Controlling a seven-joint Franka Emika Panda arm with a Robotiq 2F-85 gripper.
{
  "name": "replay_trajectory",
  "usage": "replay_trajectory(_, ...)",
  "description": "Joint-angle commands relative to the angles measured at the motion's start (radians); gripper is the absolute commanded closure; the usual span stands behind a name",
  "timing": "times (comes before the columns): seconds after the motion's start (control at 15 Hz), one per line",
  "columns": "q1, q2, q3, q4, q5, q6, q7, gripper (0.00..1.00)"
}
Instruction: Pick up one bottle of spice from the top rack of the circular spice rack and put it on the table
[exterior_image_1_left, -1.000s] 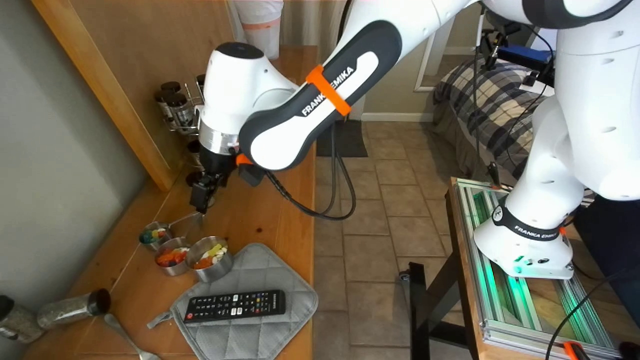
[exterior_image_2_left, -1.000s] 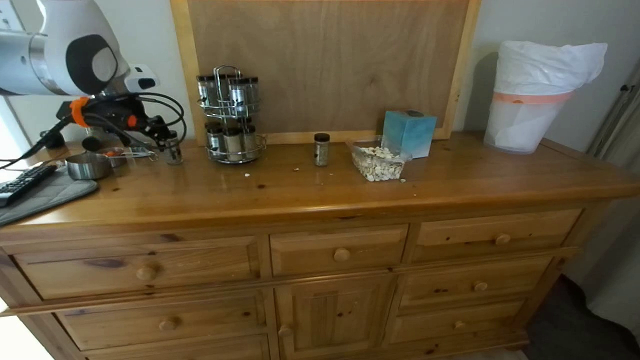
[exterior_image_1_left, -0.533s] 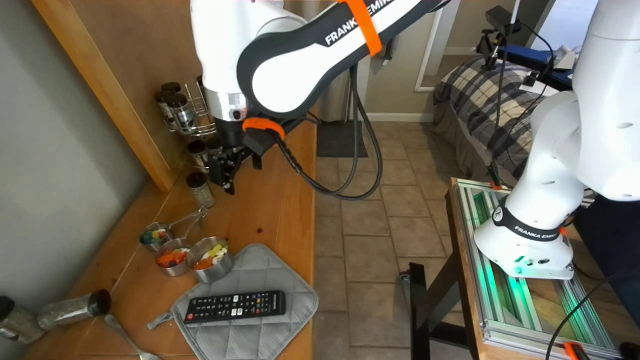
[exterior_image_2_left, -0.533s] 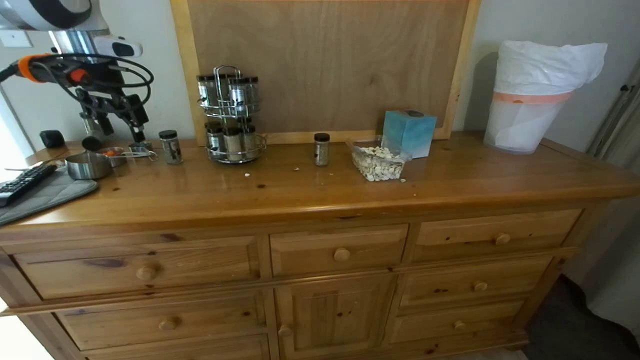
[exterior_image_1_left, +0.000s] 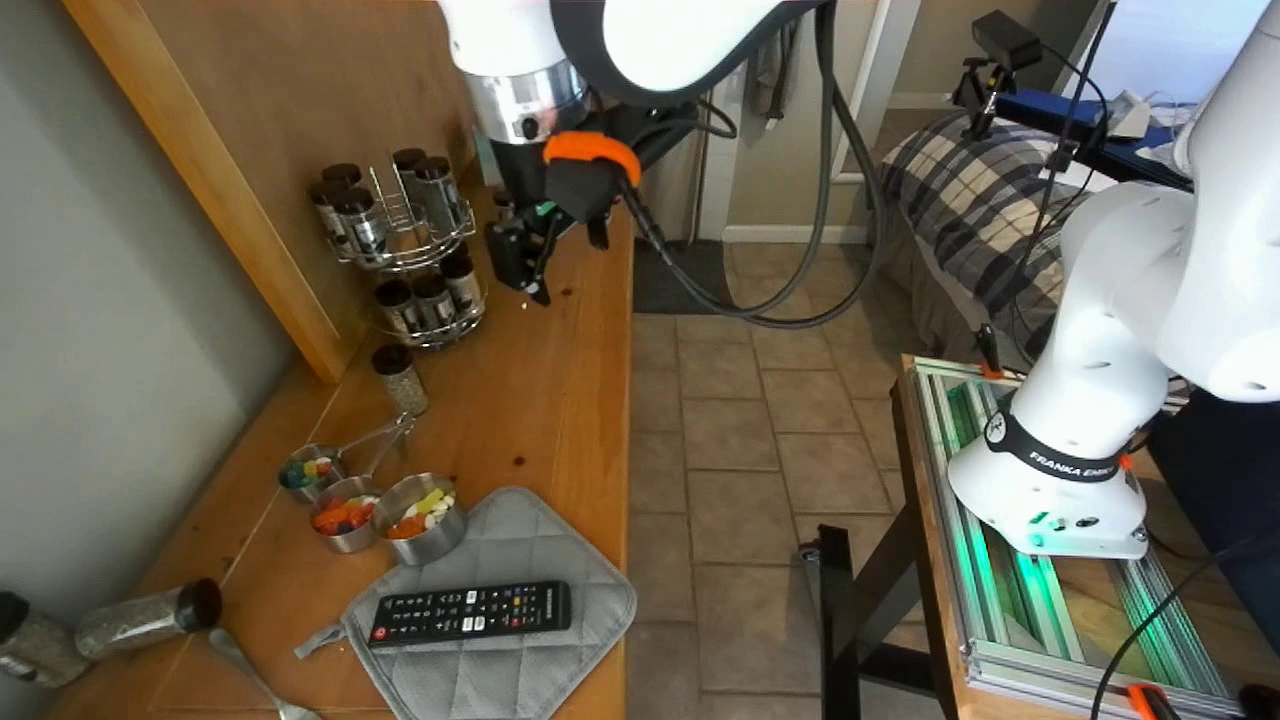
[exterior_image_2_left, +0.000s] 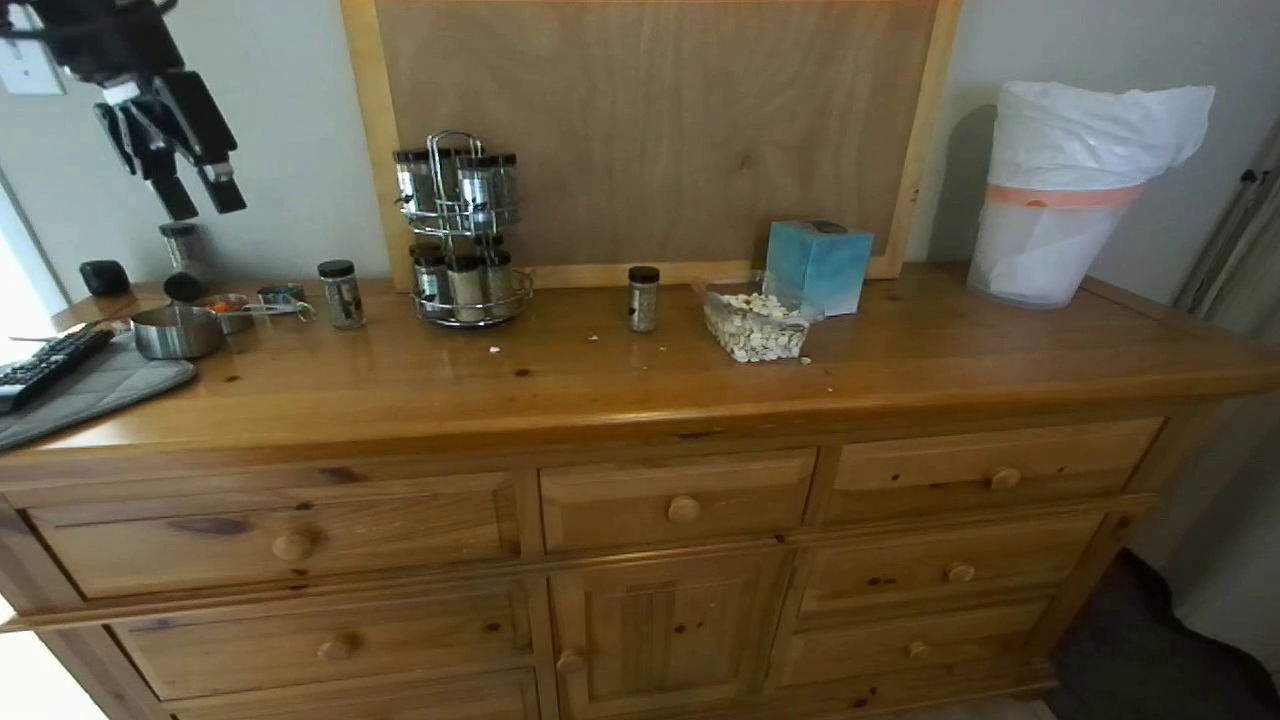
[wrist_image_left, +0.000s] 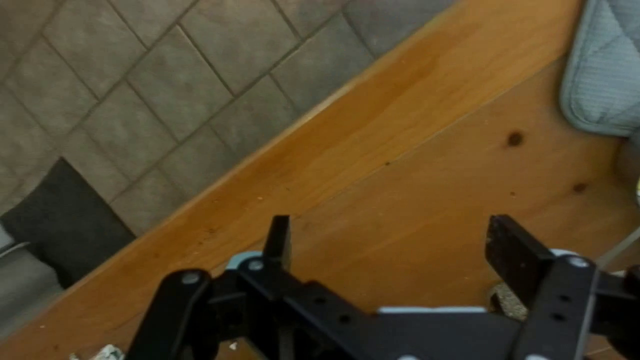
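Observation:
The circular spice rack (exterior_image_2_left: 466, 314) stands upright on the wooden table (exterior_image_2_left: 600, 390); it also shows in an exterior view (exterior_image_1_left: 405, 262). Its top rack holds several dark-capped jars (exterior_image_2_left: 487, 188), with a gap between jars (exterior_image_1_left: 362, 225) on the near side. A spice bottle (exterior_image_2_left: 342, 295) stands upright on the table beside the rack, between it and the measuring cups; it also shows in an exterior view (exterior_image_1_left: 400, 380) and partly behind a finger in the wrist view (wrist_image_left: 510, 301). My gripper (exterior_image_2_left: 205, 203) is open and empty, raised above the table; bare wood shows between its fingers (wrist_image_left: 390, 225).
Metal measuring cups with candies (exterior_image_1_left: 420, 520), a grey pot holder (exterior_image_1_left: 500, 660) with a remote (exterior_image_1_left: 470, 611), and two jars, one lying and one standing, are at one end. Another jar (exterior_image_2_left: 643, 300), a plastic container (exterior_image_2_left: 755, 330), a blue box (exterior_image_2_left: 820, 265) and a white bin (exterior_image_2_left: 1065, 200) are farther along.
A second ago my gripper was down at the spice bottle on the table. It has since risen and moved away. The bottle stays standing there, free of the gripper.

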Motion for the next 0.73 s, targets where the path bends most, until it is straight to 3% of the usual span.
replay_trajectory(0.0, -0.018, -0.116, 0.040, -0.058, -0.089, -0.105, -0.112, 0.00)
replay_trajectory(0.2, -0.035, -0.197, 0.054, -0.111, -0.098, -0.077, -0.284, 0.00)
replay_trajectory(0.4, -0.057, -0.255, 0.049, -0.168, -0.090, 0.025, -0.437, 0.00)
replay_trajectory(0.47, -0.058, -0.194, 0.066, -0.093, -0.067, -0.051, -0.357, 0.00)
replay_trajectory(0.67, -0.068, -0.204, 0.070, -0.100, -0.067, -0.043, -0.369, 0.00)
